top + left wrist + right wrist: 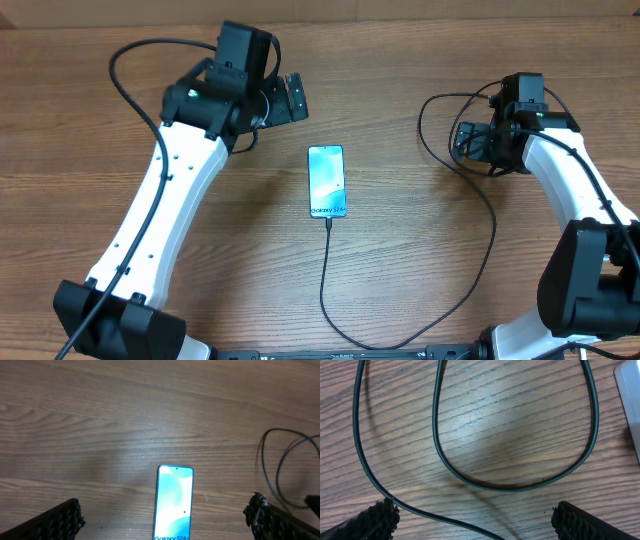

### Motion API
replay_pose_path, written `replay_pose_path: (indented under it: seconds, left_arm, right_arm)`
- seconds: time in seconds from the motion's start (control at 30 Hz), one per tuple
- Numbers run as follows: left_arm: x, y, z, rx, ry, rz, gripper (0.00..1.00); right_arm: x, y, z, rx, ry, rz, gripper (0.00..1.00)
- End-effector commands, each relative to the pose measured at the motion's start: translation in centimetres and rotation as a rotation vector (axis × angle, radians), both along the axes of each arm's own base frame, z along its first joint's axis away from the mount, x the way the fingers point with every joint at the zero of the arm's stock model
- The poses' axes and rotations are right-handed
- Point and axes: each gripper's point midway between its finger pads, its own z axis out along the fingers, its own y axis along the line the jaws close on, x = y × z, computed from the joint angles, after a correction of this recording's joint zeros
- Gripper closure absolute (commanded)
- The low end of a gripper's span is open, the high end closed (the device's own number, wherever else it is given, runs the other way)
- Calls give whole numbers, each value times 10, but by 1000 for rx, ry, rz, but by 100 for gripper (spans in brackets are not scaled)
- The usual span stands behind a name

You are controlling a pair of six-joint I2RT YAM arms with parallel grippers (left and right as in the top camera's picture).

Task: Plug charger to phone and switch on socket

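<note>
The phone (326, 181) lies flat mid-table with its cyan screen lit; the left wrist view shows it too (175, 502), with "Galaxy S24" at its lower end. The charger (324, 280), a thin black cable, meets the phone's bottom edge, then runs down, right and up into loops beside the right arm. My left gripper (293, 97) hangs open up and left of the phone, nothing between its fingers (60, 522). My right gripper (465, 142) is open over the charger loops (515, 487), one strand passing beside its left fingertip. The socket is out of view.
The table is bare brown wood (420, 290). A pale flat corner (630, 405) shows at the right edge of the right wrist view; I cannot tell what it is. Black cable loops (280, 470) lie right of the phone in the left wrist view.
</note>
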Motion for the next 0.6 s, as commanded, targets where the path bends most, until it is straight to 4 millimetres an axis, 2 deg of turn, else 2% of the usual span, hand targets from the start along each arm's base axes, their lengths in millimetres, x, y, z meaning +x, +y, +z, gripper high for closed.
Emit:
replay_pose_path:
  seconds: [0.0, 0.3, 0.57]
  left_arm:
    - [-4, 1, -12, 2, 0, -24, 0]
    - [1, -10, -51, -46, -13, -56, 1]
    - [-4, -13, -68, -70, -26, -71, 0]
  right_arm:
    - [-2, 0, 2, -1, -6, 5, 0]
    - [-2, 1, 2, 0, -6, 5, 0]
    - [-2, 1, 2, 0, -7, 5, 0]
